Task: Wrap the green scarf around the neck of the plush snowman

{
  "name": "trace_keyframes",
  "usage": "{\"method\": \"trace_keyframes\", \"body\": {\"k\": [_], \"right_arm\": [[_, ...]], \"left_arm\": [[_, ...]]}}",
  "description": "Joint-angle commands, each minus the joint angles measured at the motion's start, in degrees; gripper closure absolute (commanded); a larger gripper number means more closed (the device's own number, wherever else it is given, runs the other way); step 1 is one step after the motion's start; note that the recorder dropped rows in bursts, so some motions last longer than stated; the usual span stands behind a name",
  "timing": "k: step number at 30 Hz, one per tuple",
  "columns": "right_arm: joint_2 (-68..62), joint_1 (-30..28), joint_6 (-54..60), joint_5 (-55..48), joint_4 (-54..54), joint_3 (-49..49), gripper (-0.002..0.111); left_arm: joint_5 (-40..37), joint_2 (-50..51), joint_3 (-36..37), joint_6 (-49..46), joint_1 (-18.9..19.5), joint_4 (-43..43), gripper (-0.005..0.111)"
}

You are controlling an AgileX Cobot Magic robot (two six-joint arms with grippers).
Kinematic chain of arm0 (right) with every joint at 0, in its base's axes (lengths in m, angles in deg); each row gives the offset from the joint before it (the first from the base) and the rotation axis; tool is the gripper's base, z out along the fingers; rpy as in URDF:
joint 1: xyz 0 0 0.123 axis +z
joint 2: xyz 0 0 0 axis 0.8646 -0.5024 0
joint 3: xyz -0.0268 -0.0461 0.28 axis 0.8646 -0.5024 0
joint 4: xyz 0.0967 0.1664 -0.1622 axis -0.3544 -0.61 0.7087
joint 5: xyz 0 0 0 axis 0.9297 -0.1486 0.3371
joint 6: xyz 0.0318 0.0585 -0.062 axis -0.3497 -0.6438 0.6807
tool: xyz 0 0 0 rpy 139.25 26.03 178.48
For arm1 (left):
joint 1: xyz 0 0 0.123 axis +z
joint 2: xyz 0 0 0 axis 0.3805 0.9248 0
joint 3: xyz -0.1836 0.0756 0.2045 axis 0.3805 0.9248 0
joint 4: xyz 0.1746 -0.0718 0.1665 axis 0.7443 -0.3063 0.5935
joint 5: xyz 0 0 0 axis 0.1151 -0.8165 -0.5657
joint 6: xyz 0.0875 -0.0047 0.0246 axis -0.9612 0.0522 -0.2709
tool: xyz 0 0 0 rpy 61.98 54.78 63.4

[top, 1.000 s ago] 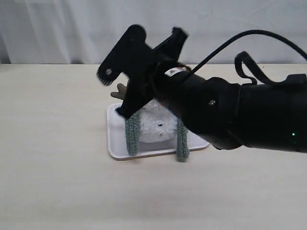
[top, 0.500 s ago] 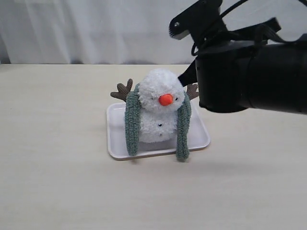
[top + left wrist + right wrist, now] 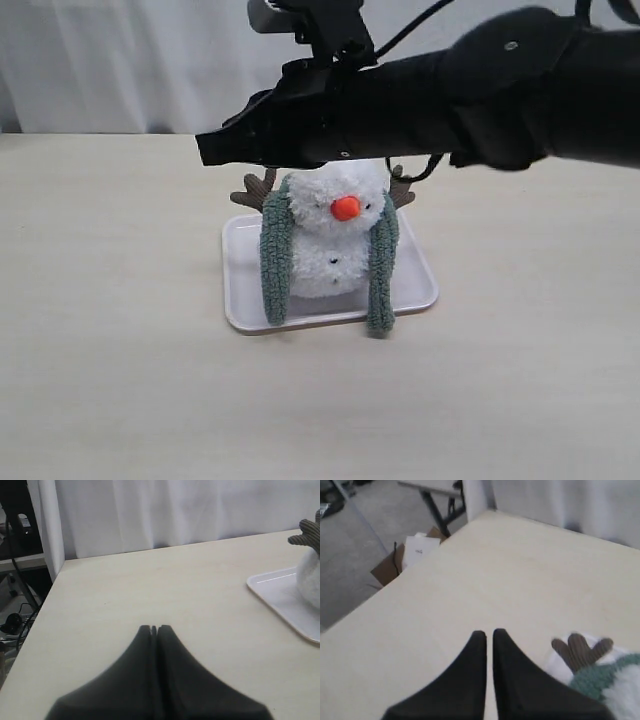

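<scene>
Exterior view: over a pale table (image 3: 120, 380), the black right arm (image 3: 450, 90) reaches across above a white tray (image 3: 240, 285). The plush snowman (image 3: 335, 265) sits on the tray, with the green scarf (image 3: 276, 260) draped around it and both ends hanging in front. The right gripper (image 3: 485, 632) and left gripper (image 3: 154, 628) are pinched closed and empty.

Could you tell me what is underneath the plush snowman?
The plush snowman stands on a white tray on the pale table. Its body and the hanging ends of the green scarf cover the tray's middle, so anything there is hidden.
</scene>
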Motion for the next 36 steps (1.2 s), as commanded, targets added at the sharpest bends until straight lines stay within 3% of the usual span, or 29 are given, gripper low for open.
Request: {"method": "trace_keyframes", "body": {"k": [1, 3, 5, 9, 12, 19, 22, 26, 33, 36], "right_arm": [[-0.9, 4.1, -67.2, -22.3, 73.5, 7.1, 0.104], [-2.3, 9.3, -84.8, -40.9, 98.4, 10.1, 0.104], [-3.1, 13.1, -85.8, -48.6, 102.8, 11.6, 0.104], [-3.1, 16.1, -76.1, -37.1, 84.7, 10.4, 0.104], [-3.7, 16.1, -78.3, -30.0, 82.6, 8.1, 0.099], [-7.2, 15.9, -92.7, -24.3, 85.7, 1.5, 0.055], [-9.5, 15.9, -95.3, -20.2, 85.3, 0.7, 0.043], [-12.3, 16.1, -99.5, -15.7, 85.8, 0.9, 0.044], [-19.0, 16.1, -107.3, -17.5, 94.0, 1.1, 0.048], [-21.0, 16.1, -115.2, -17.8, 102.8, 1.1, 0.048]], "left_arm": [[0.7, -0.1, 0.1, 0.0, -0.4, -0.2, 0.107], [0.7, -0.1, 0.1, 0.0, -0.4, -0.2, 0.107], [0.7, -0.1, 0.1, 0.0, -0.4, -0.2, 0.107], [0.7, -0.1, 0.1, 0.0, -0.4, -0.2, 0.107], [0.7, -0.1, 0.1, 0.0, -0.4, -0.2, 0.107], [0.7, -0.1, 0.1, 0.0, -0.4, -0.2, 0.107], [0.7, -0.1, 0.1, 0.0, -0.4, -0.2, 0.107], [0.7, -0.1, 0.1, 0.0, -0.4, -0.2, 0.107], [0.7, -0.1, 0.1, 0.0, -0.4, -0.2, 0.107], [0.7, -0.1, 0.1, 0.0, -0.4, -0.2, 0.107]]}}
